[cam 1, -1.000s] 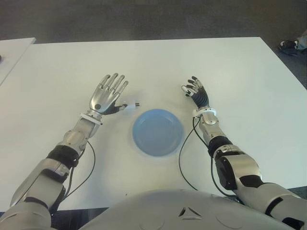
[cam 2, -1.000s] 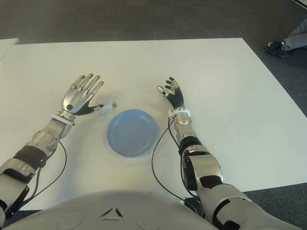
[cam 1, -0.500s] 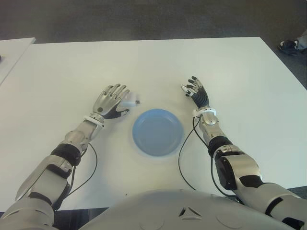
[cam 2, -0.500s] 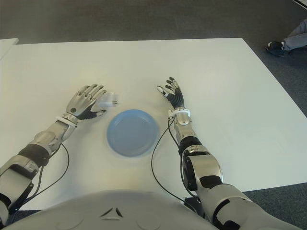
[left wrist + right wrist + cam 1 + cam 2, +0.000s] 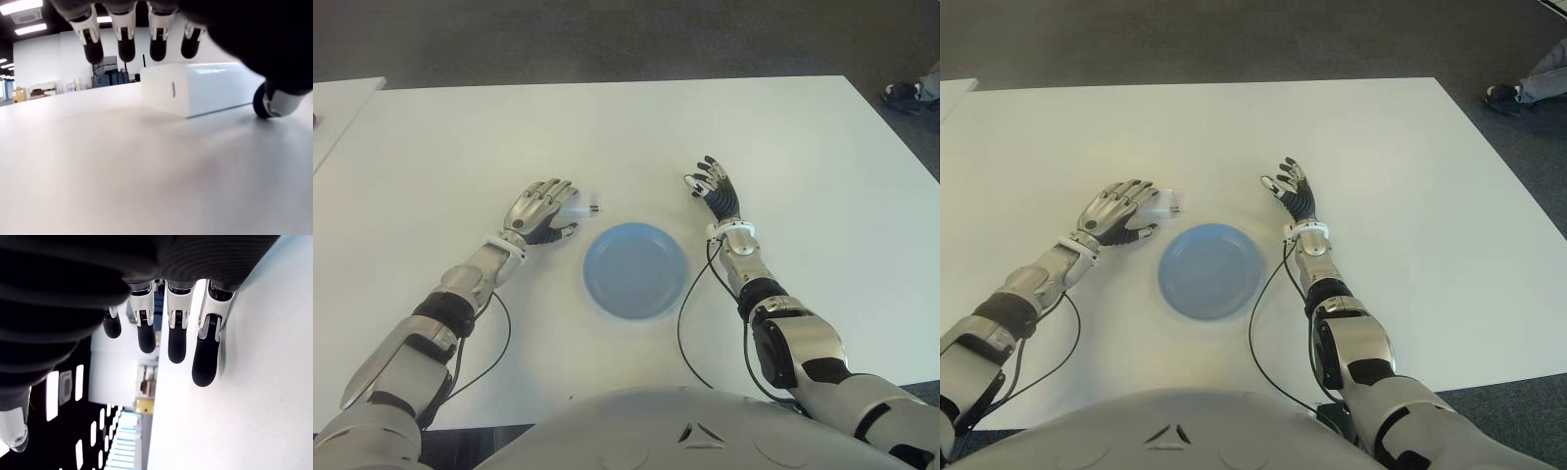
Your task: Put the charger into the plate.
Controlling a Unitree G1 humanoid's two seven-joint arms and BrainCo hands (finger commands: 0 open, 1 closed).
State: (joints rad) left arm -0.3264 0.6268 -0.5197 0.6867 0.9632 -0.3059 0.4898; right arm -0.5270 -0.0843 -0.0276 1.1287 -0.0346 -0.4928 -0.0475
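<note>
The left hand [image 5: 540, 208] rested on the table beside the white charger [image 5: 205, 88], fingers [image 5: 125, 38] spread, not yet gripping. The charger appeared light, rigid and smooth-sided; a pinch across its flat sides would suit, then transfer to the blue plate [image 5: 636, 269]. The right hand [image 5: 713, 186] showed beside the plate's right, fingers extended, empty

Charger [image 5: 578, 208]: white, boxy, lying flat on the white table [image 5: 607, 137] (prongs toward the robot's right); plate [image 5: 635, 269]: blue, round, upright, empty, just beside the charger.
</note>
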